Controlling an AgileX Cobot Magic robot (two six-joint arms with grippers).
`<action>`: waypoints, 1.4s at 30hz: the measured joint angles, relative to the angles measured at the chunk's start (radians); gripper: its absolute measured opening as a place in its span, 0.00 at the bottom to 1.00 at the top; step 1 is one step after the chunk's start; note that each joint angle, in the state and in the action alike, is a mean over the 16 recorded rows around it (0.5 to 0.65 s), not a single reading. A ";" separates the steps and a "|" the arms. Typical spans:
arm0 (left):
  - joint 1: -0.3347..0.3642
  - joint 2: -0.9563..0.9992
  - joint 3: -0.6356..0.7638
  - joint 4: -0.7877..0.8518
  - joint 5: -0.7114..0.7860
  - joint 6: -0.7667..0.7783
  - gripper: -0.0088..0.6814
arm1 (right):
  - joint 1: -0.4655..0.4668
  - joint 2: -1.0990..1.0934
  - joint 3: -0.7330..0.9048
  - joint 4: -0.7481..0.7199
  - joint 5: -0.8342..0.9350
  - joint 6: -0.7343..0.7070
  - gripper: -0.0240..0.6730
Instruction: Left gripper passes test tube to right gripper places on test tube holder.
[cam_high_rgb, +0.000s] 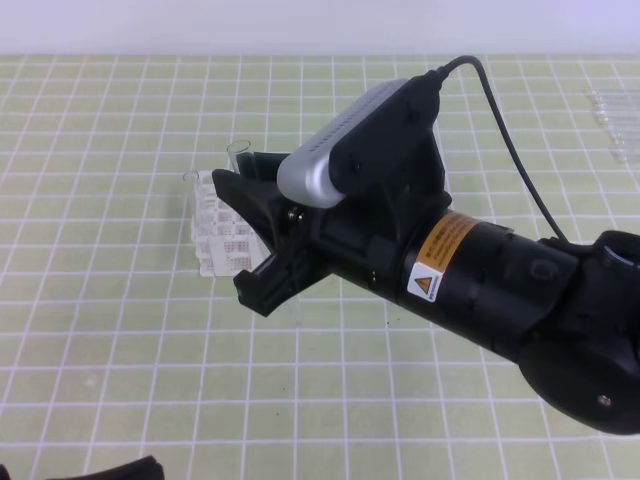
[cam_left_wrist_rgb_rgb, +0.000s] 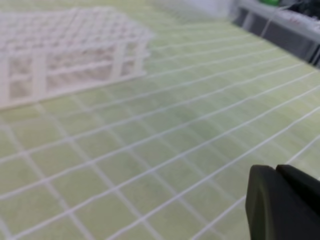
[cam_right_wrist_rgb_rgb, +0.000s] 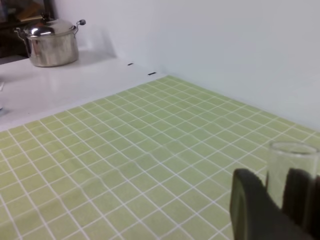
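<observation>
Tube (cam_high_rgb: 240, 152) is held upright between the part-closed fingers of the right gripper (cam_high_rgb: 258, 232), above the white rack (cam_high_rgb: 215, 235) on the green gridded mat (cam_high_rgb: 100, 330); its open rim (cam_right_wrist_rgb_rgb: 294, 148) is seen between the fingers (cam_right_wrist_rgb_rgb: 250, 200). The left gripper (cam_left_wrist_rgb_rgb: 285, 202) is shut, empty, well apart from the rack.

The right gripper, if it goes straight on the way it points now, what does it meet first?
Most likely the bare mat or the wall beyond it: the right gripper, holding the test tube upright, points left toward them. The exact gap is unclear from above.
</observation>
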 joint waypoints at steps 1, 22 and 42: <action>0.000 0.000 0.006 0.000 0.004 -0.001 0.01 | 0.000 0.000 0.000 0.000 -0.001 0.000 0.17; 0.000 0.003 0.044 0.007 0.045 0.002 0.01 | -0.009 0.000 0.000 0.000 -0.006 -0.001 0.17; 0.000 0.002 0.039 0.001 0.051 0.001 0.01 | -0.238 0.022 0.000 0.000 -0.206 0.005 0.17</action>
